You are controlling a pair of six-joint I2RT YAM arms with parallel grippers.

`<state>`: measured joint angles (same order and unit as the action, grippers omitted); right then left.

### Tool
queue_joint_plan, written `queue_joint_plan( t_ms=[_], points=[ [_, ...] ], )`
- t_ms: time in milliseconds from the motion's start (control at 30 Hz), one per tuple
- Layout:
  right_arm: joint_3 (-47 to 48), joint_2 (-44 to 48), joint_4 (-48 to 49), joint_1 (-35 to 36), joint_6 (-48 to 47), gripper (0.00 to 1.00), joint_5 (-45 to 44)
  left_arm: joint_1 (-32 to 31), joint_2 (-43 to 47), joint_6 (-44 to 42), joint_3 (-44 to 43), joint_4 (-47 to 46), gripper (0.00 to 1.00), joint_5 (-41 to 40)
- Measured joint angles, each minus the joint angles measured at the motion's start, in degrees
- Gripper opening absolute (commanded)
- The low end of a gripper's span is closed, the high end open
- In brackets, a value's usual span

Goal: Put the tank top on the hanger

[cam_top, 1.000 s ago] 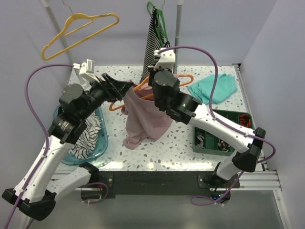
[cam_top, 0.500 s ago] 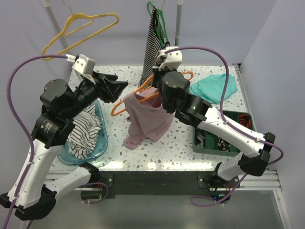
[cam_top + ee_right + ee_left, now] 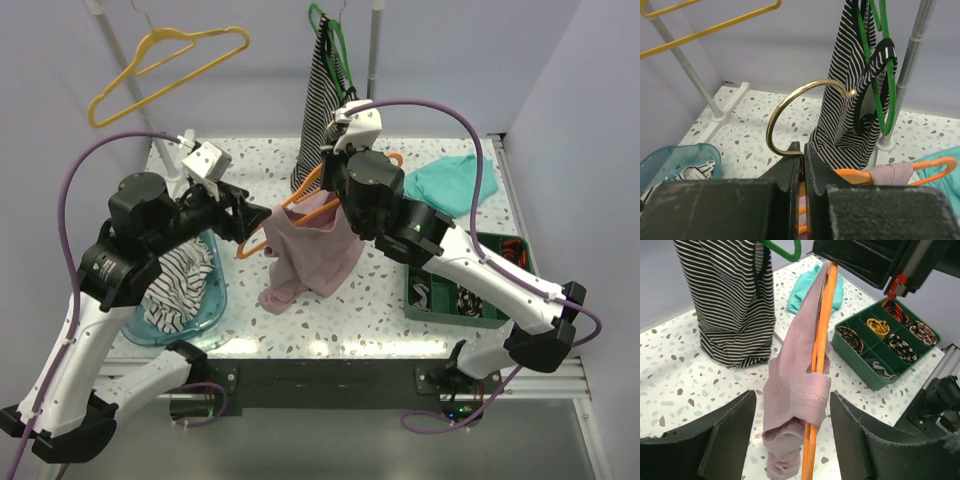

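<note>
The pink tank top [image 3: 312, 250] hangs on the orange hanger [image 3: 300, 188], held above the table's middle. One strap sits on the hanger's right arm [image 3: 905, 172]; the left side is bunched on the other arm [image 3: 805, 390]. My right gripper [image 3: 335, 165] is shut on the hanger's neck below its gold hook [image 3: 790, 107]. My left gripper [image 3: 255, 222] is open just left of the hanger's left end; in the left wrist view [image 3: 792, 440] its fingers [image 3: 725, 435] stand on both sides of the hanger and bunched fabric without touching them.
A striped top [image 3: 322, 95] on a green hanger [image 3: 335, 40] hangs at the back rail. A yellow hanger [image 3: 165, 65] hangs back left. Teal cloth [image 3: 450, 185] lies back right. A green compartment tray [image 3: 460, 290] sits right, and a blue basin [image 3: 195, 290] with striped cloth sits left.
My left gripper stayed open beside the hanger's left end, shifting a little and turning. My right gripper kept hold and shifted slightly; the top hangs more squarely.
</note>
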<state>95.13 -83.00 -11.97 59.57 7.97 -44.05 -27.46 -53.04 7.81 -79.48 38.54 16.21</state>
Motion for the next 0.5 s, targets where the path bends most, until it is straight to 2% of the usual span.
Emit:
queue_joint_plan(
  t_ms=[300,500],
  points=[
    [-1.81,0.74,-1.46,0.0,1.84,0.0,1.57,0.0,0.11,-1.53,4.59,0.13,0.65,6.67],
    [-2.38,0.74,-2.25,0.0,2.36,0.0,1.64,-0.04,-3.3,-2.03,5.27,0.2,0.52,7.98]
  ],
)
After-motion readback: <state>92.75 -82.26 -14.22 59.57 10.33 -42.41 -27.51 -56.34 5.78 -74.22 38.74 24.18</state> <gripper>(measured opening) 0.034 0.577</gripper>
